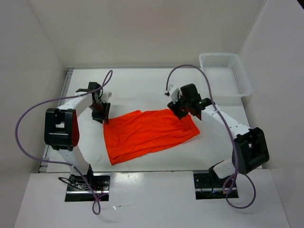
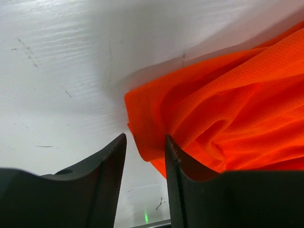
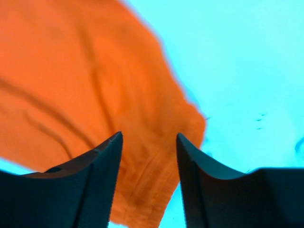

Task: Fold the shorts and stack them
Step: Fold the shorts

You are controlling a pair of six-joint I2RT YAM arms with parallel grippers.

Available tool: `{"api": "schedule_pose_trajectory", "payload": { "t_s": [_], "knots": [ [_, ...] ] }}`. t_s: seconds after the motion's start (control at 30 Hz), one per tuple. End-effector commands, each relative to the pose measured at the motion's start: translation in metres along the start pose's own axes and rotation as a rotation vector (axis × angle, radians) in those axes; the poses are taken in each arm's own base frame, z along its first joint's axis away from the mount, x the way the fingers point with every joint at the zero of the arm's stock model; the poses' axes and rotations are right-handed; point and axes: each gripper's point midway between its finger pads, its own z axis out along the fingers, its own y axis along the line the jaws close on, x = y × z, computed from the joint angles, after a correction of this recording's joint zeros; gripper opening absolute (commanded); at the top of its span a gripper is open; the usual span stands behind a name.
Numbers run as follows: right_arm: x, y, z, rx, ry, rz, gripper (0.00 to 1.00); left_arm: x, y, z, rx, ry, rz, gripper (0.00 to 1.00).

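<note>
**Left:** my left pincer (image 1: pixel 101 113) stands with jaws parted and empty, low over the table (image 1: pixel 142 85).

**Centre:** the orange shorts (image 1: pixel 149 133) lie spread between my arms, and their rumpled left corner is just beside that pincer. I judge them flattened, perhaps folded once. Further folds and the stacking are left to do.

**Right:** my right pincer (image 1: pixel 179 108), jaws parted and gripping nothing, hovers over the right edge of the cloth.

Open table runs beyond the far edge. The basket (image 1: pixel 223 56) sits well apart in the far right corner.
</note>
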Motion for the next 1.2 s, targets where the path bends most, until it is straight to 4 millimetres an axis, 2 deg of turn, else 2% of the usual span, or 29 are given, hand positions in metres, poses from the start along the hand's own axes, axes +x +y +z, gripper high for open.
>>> {"api": "schedule_pose_trajectory", "payload": {
  "t_s": [0.0,0.03,0.07,0.13,0.17,0.23,0.27,0.37,0.4,0.47,0.5,0.57,0.6,0.67,0.7,0.77,0.8,0.83,0.9,0.93,1.0,1.03,1.07,1.13,1.17],
  "knots": [
    [-0.045,-0.033,-0.006,0.047,-0.166,0.278,0.57,-0.005,0.005,-0.02,0.008,-0.031,-0.022,0.46],
    [-0.046,-0.05,-0.004,0.079,-0.188,0.318,0.59,0.001,0.004,-0.018,0.01,-0.008,-0.026,0.48],
    [-0.038,-0.053,0.008,0.077,-0.162,0.347,0.59,0.005,0.004,-0.017,0.01,0.001,-0.027,0.48],
    [-0.031,-0.067,0.017,0.097,-0.155,0.38,0.62,0.017,0.002,-0.009,0.025,0.039,-0.034,0.49],
    [-0.019,-0.072,0.03,0.112,-0.118,0.397,0.64,0.022,0.003,-0.004,0.027,0.06,-0.038,0.49],
    [-0.007,-0.092,0.036,0.141,-0.1,0.435,0.69,0.027,-0.003,0.001,0.065,0.082,-0.045,0.51],
    [0.004,-0.093,0.045,0.137,-0.068,0.451,0.71,0.029,-0.005,0.005,0.08,0.094,-0.048,0.51],
    [0.017,-0.089,0.054,0.097,-0.03,0.406,0.76,0.035,-0.012,0.011,0.121,0.12,-0.057,0.52],
    [0.024,-0.081,0.059,0.066,-0.002,0.415,0.78,0.034,-0.014,0.01,0.135,0.119,-0.058,0.53],
    [0.021,-0.062,0.062,-0.051,-0.01,0.395,0.8,0.038,-0.014,0.015,0.136,0.131,-0.061,0.53],
    [0.028,-0.054,0.064,-0.084,0.019,0.406,0.8,0.039,-0.015,0.018,0.146,0.142,-0.064,0.53],
    [0.032,-0.049,0.065,-0.098,0.027,0.42,0.8,0.047,-0.014,0.025,0.149,0.174,-0.072,0.52],
    [0.044,-0.041,0.068,-0.114,0.061,0.431,0.77,0.046,-0.016,0.025,0.158,0.173,-0.073,0.5],
    [0.05,-0.032,0.067,-0.15,0.08,0.43,0.74,0.055,-0.017,0.032,0.17,0.211,-0.084,0.47],
    [0.055,-0.018,0.065,-0.204,0.097,0.445,0.7,0.055,-0.017,0.032,0.17,0.211,-0.084,0.4],
    [0.057,-0.007,0.064,-0.255,0.097,0.448,0.62,0.054,-0.018,0.036,0.18,0.22,-0.087,0.31],
    [0.059,0.0,0.064,-0.275,0.103,0.446,0.49,0.051,-0.017,0.038,0.18,0.22,-0.087,0.26],
    [0.055,0.001,0.062,-0.281,0.09,0.443,0.4,0.051,-0.019,0.037,0.189,0.219,-0.088,0.18],
    [0.057,0.009,0.062,-0.3,0.098,0.453,0.25,0.052,-0.018,0.042,0.19,0.234,-0.092,0.12],
    [0.056,0.01,0.062,-0.309,0.094,0.454,0.11,0.048,-0.018,0.041,0.19,0.225,-0.09,0.08],
    [0.049,0.004,0.065,-0.301,0.077,0.447,0.0,0.044,-0.017,0.042,0.189,0.221,-0.089,0.06],
    [0.034,-0.007,0.065,-0.282,0.035,0.43,0.0,0.037,-0.015,0.042,0.178,0.207,-0.084,0.05],
    [0.028,-0.016,0.065,-0.267,0.023,0.456,0.0,0.028,-0.014,0.041,0.175,0.181,-0.077,0.05],
    [0.006,-0.056,0.066,-0.196,-0.049,0.492,0.0,0.01,-0.008,0.039,0.145,0.142,-0.064,0.05],
    [0.002,-0.069,0.066,-0.171,-0.057,0.519,0.0,-0.014,-0.006,0.034,0.14,0.09,-0.052,0.05]
  ]
}}
